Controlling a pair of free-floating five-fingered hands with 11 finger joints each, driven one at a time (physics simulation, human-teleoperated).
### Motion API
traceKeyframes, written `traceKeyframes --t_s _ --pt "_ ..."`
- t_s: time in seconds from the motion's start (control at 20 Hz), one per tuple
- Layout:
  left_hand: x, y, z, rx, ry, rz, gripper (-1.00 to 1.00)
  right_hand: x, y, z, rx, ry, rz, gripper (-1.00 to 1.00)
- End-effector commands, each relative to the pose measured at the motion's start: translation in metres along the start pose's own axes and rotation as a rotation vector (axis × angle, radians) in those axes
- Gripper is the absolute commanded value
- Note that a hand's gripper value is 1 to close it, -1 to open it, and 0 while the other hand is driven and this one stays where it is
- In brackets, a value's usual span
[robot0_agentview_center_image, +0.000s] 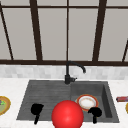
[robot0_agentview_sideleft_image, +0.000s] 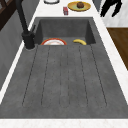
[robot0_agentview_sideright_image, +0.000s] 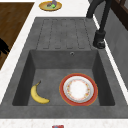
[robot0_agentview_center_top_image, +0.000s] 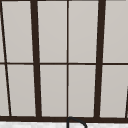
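We see the right hand (robot0_agentview_center_image: 94, 112) near the red-rimmed plate (robot0_agentview_center_image: 87, 102) in the sink basin (robot0_agentview_sideright_image: 37, 75), holding nothing (finger shape, we cannot tell). Best come down slowly, missing the banana (robot0_agentview_sideright_image: 38, 95).

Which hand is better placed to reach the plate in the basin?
Probably the right hand: in the front view it hangs right next to the red-rimmed plate in the sink basin. The left hand hangs over the drainboard, further away. A banana lies beside the plate.
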Motion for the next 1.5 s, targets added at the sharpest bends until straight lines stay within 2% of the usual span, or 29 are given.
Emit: traceKeyframes --t_s 0.0,0.15,0.4,0.7,1.45 --pt "0.0 0.0 0.0 0.0 0.0 0.0 0.0 -0.026 -0.007 -0.007 0.016 -0.006 -0.017 -1.0" --pt "0.0 0.0 0.0 0.005 0.004 -0.011 0.0 -0.04 -0.01 -0.005 0.008 -0.032 -0.007 -1.0" --pt "-0.001 0.0 0.0 0.011 0.007 -0.022 0.0 -0.062 -0.026 0.001 0.021 -0.004 0.039 -1.0" --pt "-0.001 -0.001 -0.001 0.015 0.011 -0.03 0.0 -0.109 -0.035 -0.005 0.049 -0.025 0.012 -1.0" --pt "-0.001 -0.001 -0.001 0.019 0.014 -0.036 0.0 -0.229 -0.056 0.0 0.055 -0.015 0.036 -1.0"
